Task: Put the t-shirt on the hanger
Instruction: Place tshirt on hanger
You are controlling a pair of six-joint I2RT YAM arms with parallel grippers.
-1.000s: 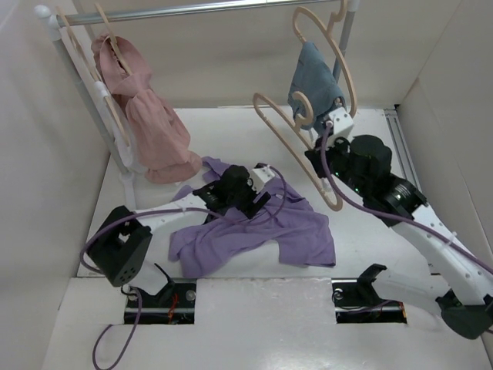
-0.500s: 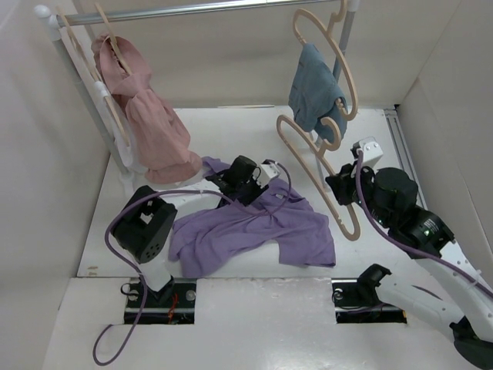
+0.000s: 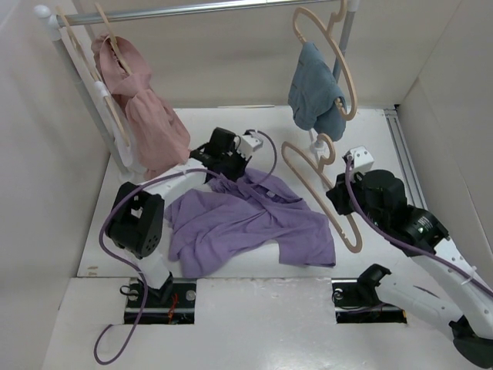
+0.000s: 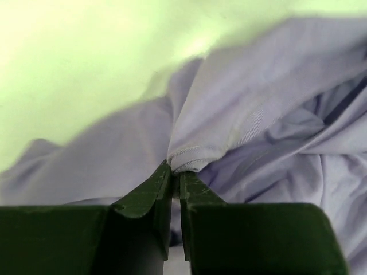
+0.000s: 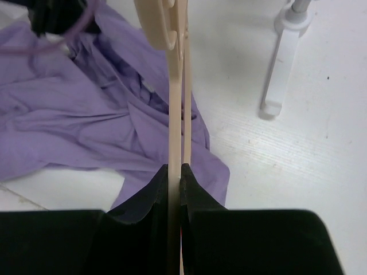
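The lavender t-shirt [image 3: 246, 227] lies crumpled on the white table, spread from the middle toward the front. My left gripper [image 3: 225, 163] is at the shirt's back edge, shut on a ribbed hem fold of the t-shirt [image 4: 275, 103]; in the left wrist view its tips [image 4: 176, 172] pinch that fold. My right gripper [image 3: 343, 202] is shut on the pale-beige hanger [image 3: 351, 240], held tilted above the table just right of the shirt. In the right wrist view the hanger [image 5: 175, 86] runs straight out from the gripper [image 5: 175, 172], over the t-shirt's [image 5: 74, 120] right edge.
A clothes rack rail [image 3: 200, 9] crosses the back. A pink ruffled garment [image 3: 150, 116] hangs at its left, a blue-teal cloth [image 3: 314, 89] on a hanger [image 3: 343, 58] at its right. A rack foot [image 5: 281, 63] stands beyond the held hanger. Walls enclose the table on both sides.
My left gripper shut on the shirt's edge and drew back, pulling the cloth with it. My right arm carried the hanger down and toward the front.
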